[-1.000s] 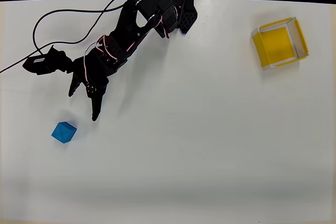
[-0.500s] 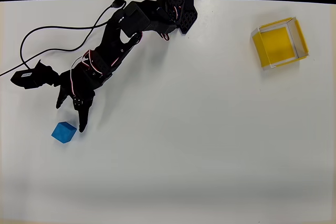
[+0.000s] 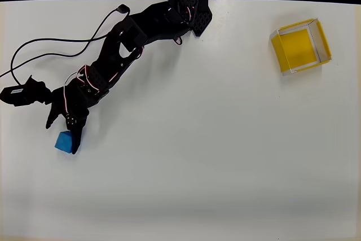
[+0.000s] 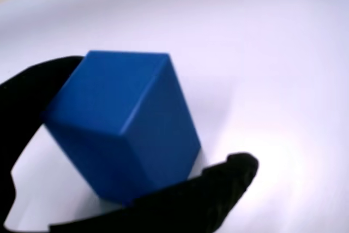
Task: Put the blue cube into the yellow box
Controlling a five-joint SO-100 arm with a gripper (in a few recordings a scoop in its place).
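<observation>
- We see the blue cube [image 3: 65, 141] on the white table [image 3: 203, 156] at about eight o'clock in the overhead view.
- Our gripper [image 3: 61, 130] stands spread over it, the cube [image 4: 125, 124] between the two black fingers [image 4: 218, 189] in the wrist view.
- The yellow box [image 3: 299, 46] sits well apart, at two o'clock.

The blue cube [image 4: 125, 126] sits on the white table [image 4: 272, 53] between the end effector [image 4: 136, 151] fingers.
</observation>
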